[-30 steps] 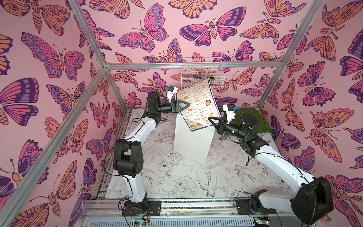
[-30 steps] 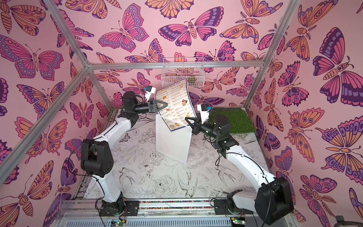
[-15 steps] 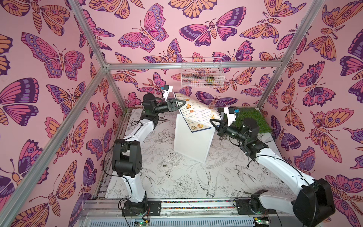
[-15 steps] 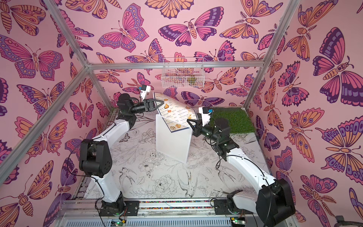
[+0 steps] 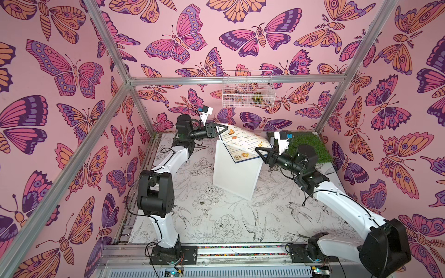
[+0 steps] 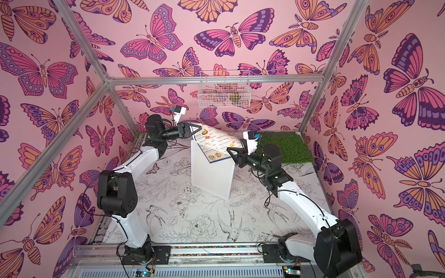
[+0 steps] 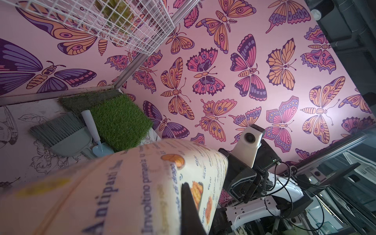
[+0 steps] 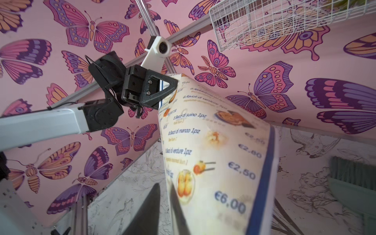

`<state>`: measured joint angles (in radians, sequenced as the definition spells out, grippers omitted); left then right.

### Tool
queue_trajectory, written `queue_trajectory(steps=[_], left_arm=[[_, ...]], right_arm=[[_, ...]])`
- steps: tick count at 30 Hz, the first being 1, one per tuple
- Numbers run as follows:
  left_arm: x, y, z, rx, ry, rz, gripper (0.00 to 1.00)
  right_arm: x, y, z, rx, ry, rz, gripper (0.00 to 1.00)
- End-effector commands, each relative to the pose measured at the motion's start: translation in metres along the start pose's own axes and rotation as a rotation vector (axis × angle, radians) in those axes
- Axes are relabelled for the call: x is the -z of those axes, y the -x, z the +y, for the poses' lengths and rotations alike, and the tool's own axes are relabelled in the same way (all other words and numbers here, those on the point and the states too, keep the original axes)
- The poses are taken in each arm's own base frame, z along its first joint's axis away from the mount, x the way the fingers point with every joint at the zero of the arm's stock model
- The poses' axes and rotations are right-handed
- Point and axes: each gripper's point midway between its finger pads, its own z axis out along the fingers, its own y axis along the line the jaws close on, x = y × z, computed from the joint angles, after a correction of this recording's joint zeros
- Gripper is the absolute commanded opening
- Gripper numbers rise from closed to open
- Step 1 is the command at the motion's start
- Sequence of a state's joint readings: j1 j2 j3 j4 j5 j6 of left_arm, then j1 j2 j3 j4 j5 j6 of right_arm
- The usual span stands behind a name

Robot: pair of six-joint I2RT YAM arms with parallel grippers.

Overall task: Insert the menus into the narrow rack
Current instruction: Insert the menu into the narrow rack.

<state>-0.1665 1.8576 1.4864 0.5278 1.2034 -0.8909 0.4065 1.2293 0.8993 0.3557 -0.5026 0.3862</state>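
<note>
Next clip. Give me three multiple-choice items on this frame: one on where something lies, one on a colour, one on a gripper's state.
1. The green turf mat lies on the table at its:
A) near left corner
B) far right corner
C) middle

2. The border of the menu is:
A) red
B) green
C) dark blue

3. The left gripper is:
A) shut on the menu's edge
B) open above the table
C) shut on nothing

Answers:
1 B, both top views show it where the back and right walls meet.
2 C, the right wrist view shows a dark blue strip along the sheet's edge.
3 A, the right wrist view shows its fingers pinching the sheet.
</note>
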Motion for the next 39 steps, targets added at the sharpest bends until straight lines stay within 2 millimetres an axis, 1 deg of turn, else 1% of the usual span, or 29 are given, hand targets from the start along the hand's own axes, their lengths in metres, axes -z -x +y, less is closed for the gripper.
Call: queue_trajectory(steps=[1,3,6,9,16,18,20,23,25,28,31,34,36,37,39], left_arm=[[0.002,0.006,-0.011,-0.055,-0.009,0.004,0.00],[0.002,0.005,-0.013,-0.061,-0.017,0.013,0.00],[0.003,0.005,-0.015,-0.072,-0.022,0.018,0.00],[0.002,0.005,-0.018,-0.078,-0.032,0.027,0.00],[0.002,0.006,-0.021,-0.086,-0.047,0.042,0.00],[0.002,0.005,-0.024,-0.098,-0.058,0.052,0.00],[0.003,0.005,-0.026,-0.110,-0.066,0.060,0.00],[0.003,0.004,-0.029,-0.124,-0.080,0.072,0.00],[0.002,0.004,-0.029,-0.125,-0.087,0.080,0.00],[0.002,0.004,-0.030,-0.127,-0.094,0.086,0.00],[0.002,0.005,-0.032,-0.132,-0.098,0.088,0.00],[0.002,0.005,-0.031,-0.126,-0.094,0.085,0.00],[0.001,0.006,-0.029,-0.123,-0.089,0.080,0.00],[0.001,0.006,-0.028,-0.119,-0.087,0.078,0.05],[0.001,0.006,-0.026,-0.111,-0.080,0.073,0.25]], right_arm=[[0.005,0.030,0.021,0.037,0.038,-0.023,0.56],[0.004,0.035,0.022,0.045,0.035,-0.012,0.59],[0.002,0.041,0.021,0.059,0.029,0.009,0.60],[-0.002,0.046,0.022,0.050,0.045,0.022,0.57],[-0.008,0.044,0.013,0.047,0.030,0.072,0.51],[-0.006,0.048,0.009,0.042,0.031,0.084,0.51],[-0.003,0.052,0.008,0.031,0.046,0.099,0.55],[-0.001,0.056,0.013,0.015,0.090,0.119,0.57],[-0.003,0.056,0.017,0.006,0.118,0.135,0.57],[-0.008,0.057,0.017,-0.021,0.143,0.145,0.55],[-0.015,0.057,0.014,-0.040,0.148,0.148,0.46],[-0.018,0.058,0.013,-0.050,0.152,0.146,0.29],[-0.019,0.059,0.012,-0.049,0.155,0.135,0.14],[-0.018,0.060,0.013,-0.046,0.158,0.128,0.09],[-0.018,0.060,0.014,-0.043,0.164,0.108,0.01]])
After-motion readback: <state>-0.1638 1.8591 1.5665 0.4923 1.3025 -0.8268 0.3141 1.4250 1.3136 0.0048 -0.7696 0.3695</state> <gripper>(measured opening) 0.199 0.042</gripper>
